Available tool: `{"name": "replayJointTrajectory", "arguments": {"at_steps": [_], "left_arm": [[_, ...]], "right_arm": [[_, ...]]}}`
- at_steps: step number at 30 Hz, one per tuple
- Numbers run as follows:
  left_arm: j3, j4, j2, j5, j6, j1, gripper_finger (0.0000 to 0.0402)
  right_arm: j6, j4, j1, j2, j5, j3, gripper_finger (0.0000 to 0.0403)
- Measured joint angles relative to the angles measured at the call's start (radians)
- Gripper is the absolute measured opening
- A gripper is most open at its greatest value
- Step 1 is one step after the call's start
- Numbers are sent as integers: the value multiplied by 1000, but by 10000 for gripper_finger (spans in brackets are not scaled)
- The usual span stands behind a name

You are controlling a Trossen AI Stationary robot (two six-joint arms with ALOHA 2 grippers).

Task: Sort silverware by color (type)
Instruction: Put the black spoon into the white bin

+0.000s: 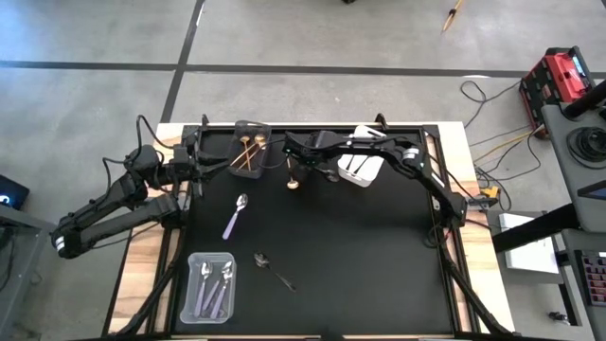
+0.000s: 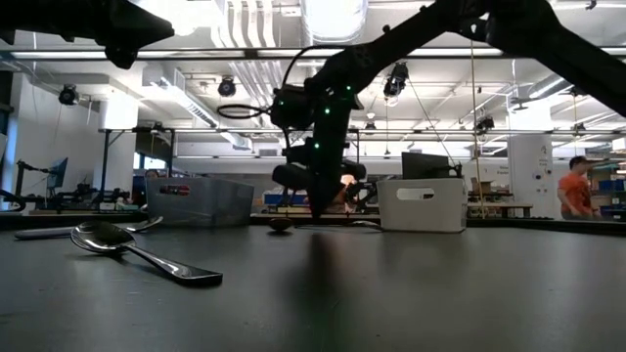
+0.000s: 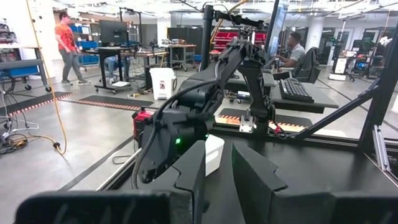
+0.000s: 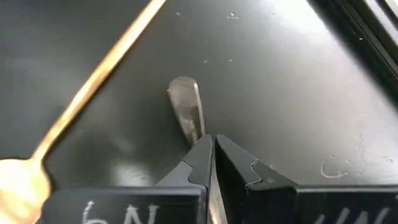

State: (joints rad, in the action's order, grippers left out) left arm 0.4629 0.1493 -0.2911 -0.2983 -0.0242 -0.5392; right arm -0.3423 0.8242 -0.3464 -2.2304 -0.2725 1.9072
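**Silver spoon pinched near the dark bin**

High view: the right gripper (image 1: 292, 170) is being held over the mat's far side, just beside the dark bin (image 1: 252, 150) w/ gold spoons inside. A gold spoon (image 1: 293, 183) is lying below it. 1 lilac-handled spoon (image 1: 235, 216) and 1 dark spoon (image 1: 269, 265) are lying mid-mat; 3 lilac ones are sitting in the clear bin (image 1: 210, 287). The left gripper (image 1: 196, 159) is being parked at the mat's far left edge.

Low view: the dark spoon (image 2: 137, 251) is lying nearest.

Right wrist view: jaws are being kept nearly closed on a spoon handle (image 4: 186, 117).

Left wrist view: jaws are being held apart, empty.
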Motion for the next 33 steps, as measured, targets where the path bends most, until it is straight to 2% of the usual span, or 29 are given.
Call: {"name": "replayJointTrajectory", "arguments": {"at_steps": [25,33], "left_arm": [[0,0,5,0,0,0,61],[0,0,6,0,0,0,61]], "right_arm": [[-18,-45,3,-44,-16,-9,12],[-28,-36,15,-41,33,-5,12]]}}
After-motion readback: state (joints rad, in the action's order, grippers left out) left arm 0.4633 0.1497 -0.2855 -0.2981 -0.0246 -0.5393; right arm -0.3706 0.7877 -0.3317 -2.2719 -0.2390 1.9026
